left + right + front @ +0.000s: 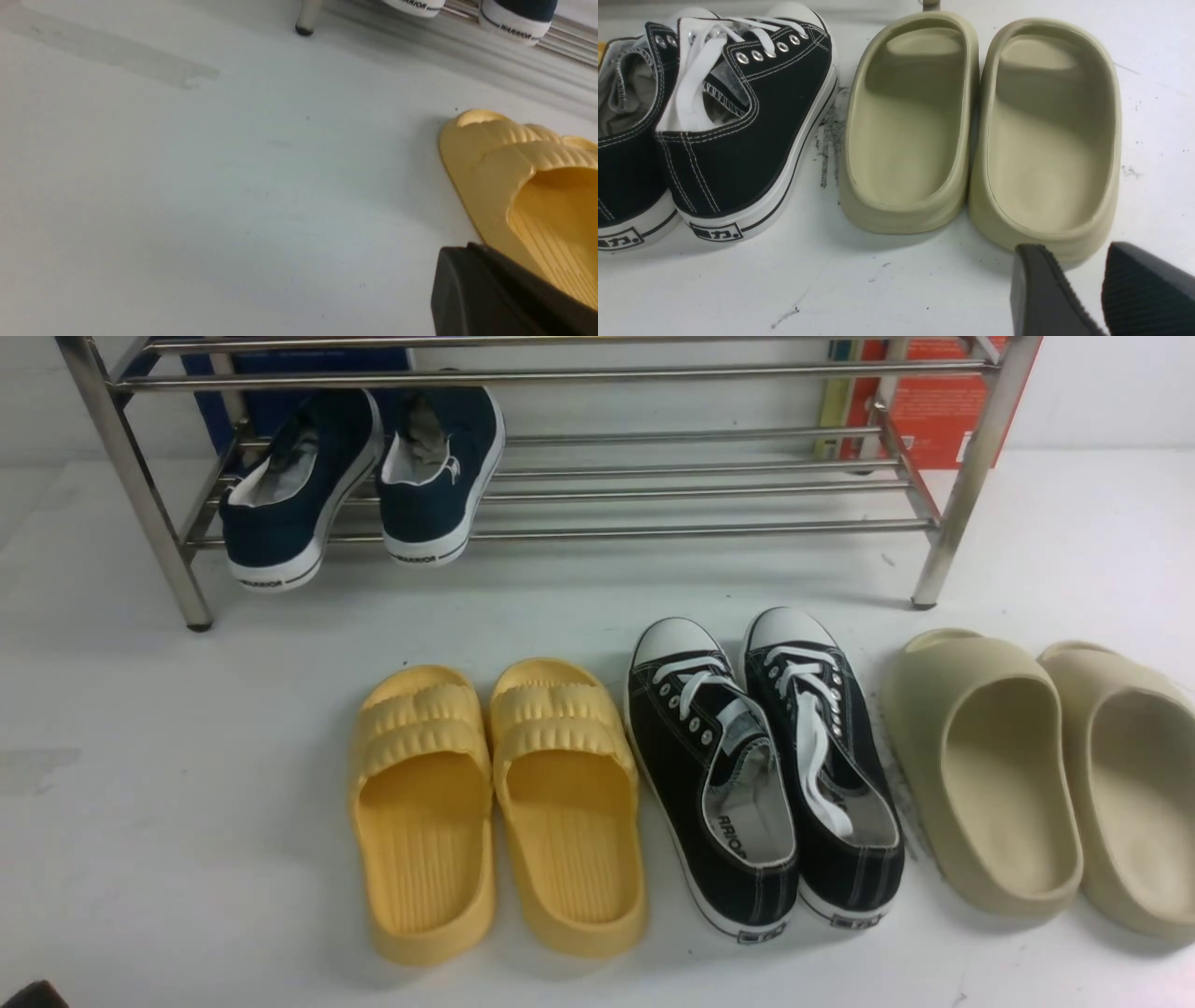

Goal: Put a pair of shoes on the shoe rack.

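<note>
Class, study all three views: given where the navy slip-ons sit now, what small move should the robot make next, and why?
Probably none beyond keeping both arms back. The pair of shoes already lies on the shoe rack, toes inward, heels overhanging its front bar. The left gripper holds nothing, and the right gripper is empty too, near the beige slides.

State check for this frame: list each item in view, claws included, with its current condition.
navy slip-ons: on the shoe rack's lower tier, heels overhanging the front bar
shoe rack: upright, otherwise bare on that tier
yellow slides: on the floor, side by side
black lace-ups: on the floor, laced
beige slides: on the floor
left claw: shut, empty
right claw: slightly open, empty
</note>
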Available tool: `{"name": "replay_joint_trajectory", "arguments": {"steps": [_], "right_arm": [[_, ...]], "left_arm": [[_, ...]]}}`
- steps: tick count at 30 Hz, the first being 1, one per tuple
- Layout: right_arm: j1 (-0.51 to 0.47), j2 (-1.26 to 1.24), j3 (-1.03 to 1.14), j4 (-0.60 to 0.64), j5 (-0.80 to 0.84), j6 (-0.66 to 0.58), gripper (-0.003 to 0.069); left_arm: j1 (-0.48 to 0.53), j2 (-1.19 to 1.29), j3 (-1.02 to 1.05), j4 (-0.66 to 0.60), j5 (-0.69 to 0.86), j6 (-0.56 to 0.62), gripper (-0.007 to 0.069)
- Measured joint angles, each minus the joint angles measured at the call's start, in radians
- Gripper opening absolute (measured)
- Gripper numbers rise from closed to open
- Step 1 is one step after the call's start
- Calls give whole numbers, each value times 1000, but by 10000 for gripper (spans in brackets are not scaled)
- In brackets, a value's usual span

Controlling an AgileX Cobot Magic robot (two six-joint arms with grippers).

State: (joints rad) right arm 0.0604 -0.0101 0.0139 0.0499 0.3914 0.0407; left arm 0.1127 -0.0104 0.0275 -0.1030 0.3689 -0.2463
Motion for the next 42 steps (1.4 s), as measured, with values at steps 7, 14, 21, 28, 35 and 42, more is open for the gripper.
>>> {"name": "replay_joint_trajectory", "arguments": {"steps": [7,14,21,28,35,42], "right_arm": [[0,0,0,0,0,0,239],[0,0,0,0,0,0,239],[0,0,0,0,0,0,239],[0,0,0,0,0,0,239],[0,0,0,0,0,0,239],[0,0,0,0,0,0,239]], "left_arm": [[0,0,2,-8,27,-1,-13],[1,0,2,-11,30,-1,-13],[1,0,2,-11,30,-2,-13],[1,0,2,-13,30,-3,-13],[1,0,2,-13,30,-3,-13],[1,0,3,-13,30,-3,-13]]}}
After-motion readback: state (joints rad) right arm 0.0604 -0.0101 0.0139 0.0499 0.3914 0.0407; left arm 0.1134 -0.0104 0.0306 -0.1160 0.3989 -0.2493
